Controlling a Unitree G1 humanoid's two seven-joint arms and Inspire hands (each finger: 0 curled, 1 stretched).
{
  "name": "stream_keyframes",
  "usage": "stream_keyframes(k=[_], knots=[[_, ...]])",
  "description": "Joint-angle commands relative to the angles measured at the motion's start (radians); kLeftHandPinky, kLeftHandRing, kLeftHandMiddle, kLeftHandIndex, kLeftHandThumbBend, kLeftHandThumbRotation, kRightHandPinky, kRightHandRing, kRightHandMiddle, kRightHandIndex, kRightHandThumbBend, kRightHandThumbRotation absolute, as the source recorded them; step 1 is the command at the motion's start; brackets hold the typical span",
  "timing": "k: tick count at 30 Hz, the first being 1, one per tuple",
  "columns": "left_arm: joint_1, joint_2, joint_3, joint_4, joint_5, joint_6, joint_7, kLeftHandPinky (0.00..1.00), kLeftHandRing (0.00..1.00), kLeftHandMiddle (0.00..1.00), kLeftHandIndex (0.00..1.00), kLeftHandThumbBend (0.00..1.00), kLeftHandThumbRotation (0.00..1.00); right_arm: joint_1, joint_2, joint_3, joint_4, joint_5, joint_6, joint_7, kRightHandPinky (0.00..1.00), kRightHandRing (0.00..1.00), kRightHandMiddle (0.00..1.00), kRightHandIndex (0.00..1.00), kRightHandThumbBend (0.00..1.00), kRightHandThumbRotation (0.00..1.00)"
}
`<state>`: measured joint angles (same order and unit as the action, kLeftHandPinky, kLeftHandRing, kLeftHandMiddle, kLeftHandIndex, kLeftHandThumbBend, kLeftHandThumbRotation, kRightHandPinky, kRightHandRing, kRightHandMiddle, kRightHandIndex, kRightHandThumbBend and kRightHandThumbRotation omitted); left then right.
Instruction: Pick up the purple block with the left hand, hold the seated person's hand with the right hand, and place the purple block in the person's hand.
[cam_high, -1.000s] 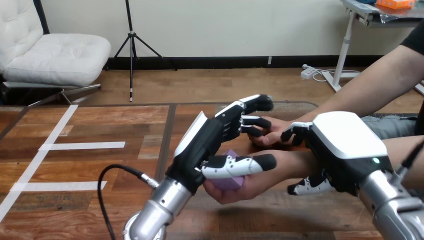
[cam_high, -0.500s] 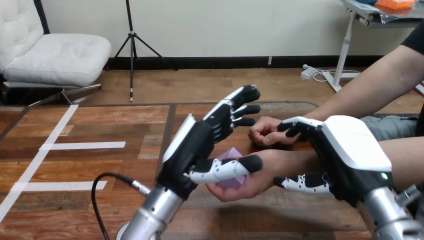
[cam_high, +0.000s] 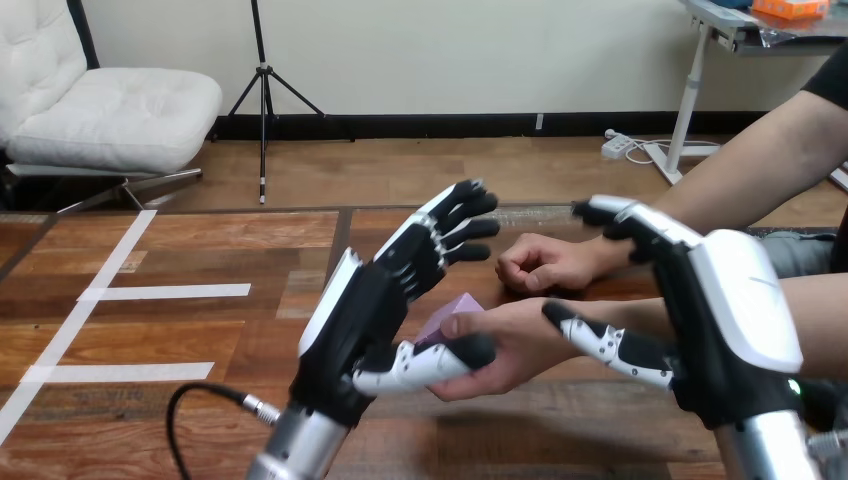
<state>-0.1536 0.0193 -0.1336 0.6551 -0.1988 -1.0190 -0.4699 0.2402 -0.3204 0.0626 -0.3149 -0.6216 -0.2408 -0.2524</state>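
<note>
The purple block (cam_high: 452, 308) lies in the person's upturned hand (cam_high: 515, 345) at the table's middle, with the person's thumb over it. My left hand (cam_high: 360, 310) stands open just left of it, fingers straight and pointing up and away, its thumb lying in front of the person's fingers and partly hiding the block. My right hand (cam_high: 730, 300) is open at the right, fingers spread above the person's forearm and thumb stretched across in front of it, nothing curled round it.
The person's other hand (cam_high: 545, 262) rests as a loose fist on the wooden table (cam_high: 200, 320) behind the block. White tape strips (cam_high: 170, 292) mark the table's left part. A black cable (cam_high: 200, 395) loops by my left wrist.
My left hand has let go of the block, straightened its fingers and drawn back left. My right hand has opened off the person's wrist and lifted. The block stays in the person's hand.
</note>
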Motion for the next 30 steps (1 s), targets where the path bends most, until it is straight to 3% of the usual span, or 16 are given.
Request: stream_keyframes(k=[1,11,25,27,30], knots=[[0.0,0.008,0.034,-0.054,-0.004,-0.054,0.013,0.77,0.83,0.86,0.88,0.86,0.51,-0.02,0.042,-0.014,0.046,0.03,-0.083,-0.087,0.64,0.74,0.78,0.77,0.53,0.28],[0.05,0.011,0.073,-0.049,0.044,-0.098,0.075,0.76,0.81,0.85,0.87,0.86,0.53,0.008,0.092,0.001,0.069,0.042,-0.129,-0.127,0.69,0.78,0.81,0.79,0.47,0.41],[0.092,0.003,0.104,-0.006,0.039,-0.133,0.115,0.74,0.8,0.84,0.85,0.86,0.55,0.029,0.129,0.014,0.108,0.077,-0.2,-0.139,0.68,0.76,0.8,0.78,0.45,0.4],[0.105,-0.024,0.146,0.023,0.051,-0.168,0.165,0.72,0.79,0.83,0.84,0.82,0.6,0.027,0.152,0.028,0.163,0.077,-0.287,-0.193,0.68,0.75,0.78,0.76,0.43,0.33],[0.112,-0.038,0.164,0.039,0.057,-0.186,0.192,0.72,0.78,0.82,0.83,0.8,0.63,0.026,0.164,0.034,0.195,0.072,-0.335,-0.224,0.68,0.75,0.77,0.75,0.42,0.31]])
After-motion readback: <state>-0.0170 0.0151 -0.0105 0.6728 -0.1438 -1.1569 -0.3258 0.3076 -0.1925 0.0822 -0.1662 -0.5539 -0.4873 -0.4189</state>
